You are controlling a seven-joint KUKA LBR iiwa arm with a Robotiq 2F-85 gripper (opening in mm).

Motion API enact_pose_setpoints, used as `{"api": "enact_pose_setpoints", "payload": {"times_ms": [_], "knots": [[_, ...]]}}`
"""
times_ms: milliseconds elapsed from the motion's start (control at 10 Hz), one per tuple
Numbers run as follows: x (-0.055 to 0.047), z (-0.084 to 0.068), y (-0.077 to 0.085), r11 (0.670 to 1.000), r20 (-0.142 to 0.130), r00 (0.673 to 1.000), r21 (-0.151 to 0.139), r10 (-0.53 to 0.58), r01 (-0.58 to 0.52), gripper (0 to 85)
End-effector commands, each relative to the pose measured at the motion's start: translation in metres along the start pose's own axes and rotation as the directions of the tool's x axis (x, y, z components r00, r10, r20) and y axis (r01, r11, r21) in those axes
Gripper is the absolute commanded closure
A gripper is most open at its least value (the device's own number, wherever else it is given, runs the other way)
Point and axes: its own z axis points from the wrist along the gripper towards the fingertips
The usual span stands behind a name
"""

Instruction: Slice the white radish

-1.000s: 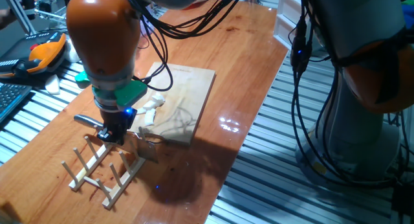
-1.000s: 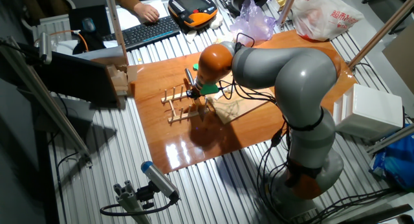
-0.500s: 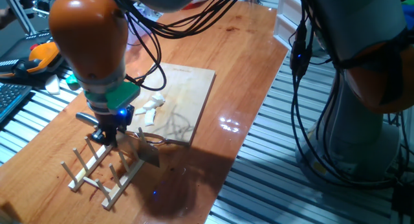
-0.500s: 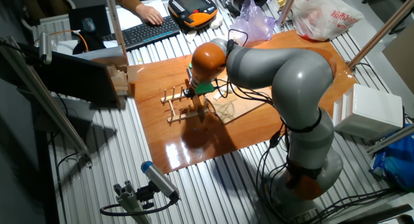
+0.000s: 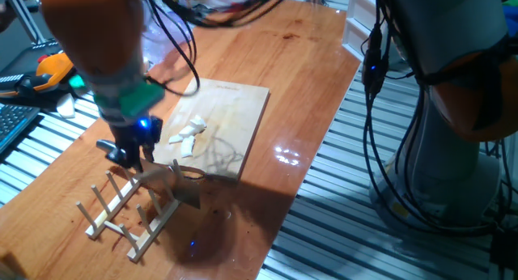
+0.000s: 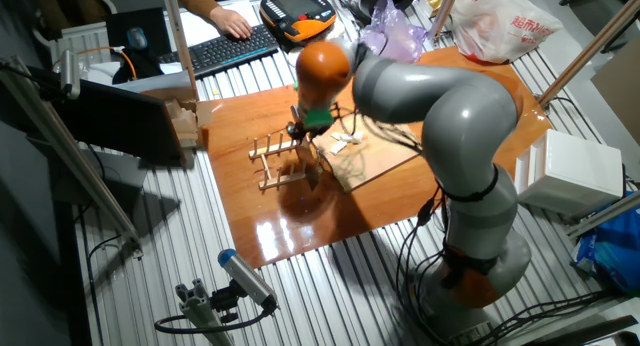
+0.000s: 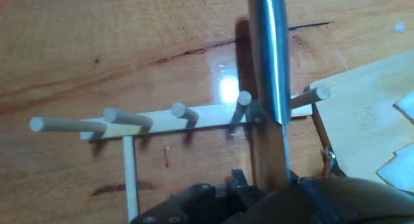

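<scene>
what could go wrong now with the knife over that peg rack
The knife blade sits right among the pegs of the wooden rack; it could catch a peg and drag or tip the rack. The radish slices lie loose on the cutting board close by, so a snagged blade swinging free might scatter them.

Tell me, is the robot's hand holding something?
No. The gripper has let go of the knife; the blade points away over the wooden peg rack.

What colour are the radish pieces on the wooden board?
Creamy white; the radish pieces show best in one fixed view, on the pale wooden board.
</scene>
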Motion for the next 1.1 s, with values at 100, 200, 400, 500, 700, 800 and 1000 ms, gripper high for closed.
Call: {"api": "enact_pose_setpoints", "payload": {"times_ms": [100,200,400,500,700,800,1000], "knots": [[-0.009,-0.072,-0.022,1.0,-0.027,1.0,0.005,-0.015,0.015,51.0],[-0.015,-0.085,-0.035,0.999,-0.026,0.998,0.008,-0.051,0.052,68.0],[-0.03,-0.099,-0.068,0.983,-0.013,0.986,0.072,-0.168,0.169,85.0],[-0.035,-0.102,-0.081,0.975,-0.005,0.979,0.089,-0.204,0.204,85.0],[-0.039,-0.108,-0.12,0.958,-0.009,0.962,0.086,-0.274,0.274,85.0],[-0.04,-0.109,-0.144,0.952,-0.009,0.954,0.057,-0.301,0.301,85.0],[-0.044,-0.108,-0.166,0.954,-0.008,0.954,-0.01,-0.3,0.3,85.0]]}}
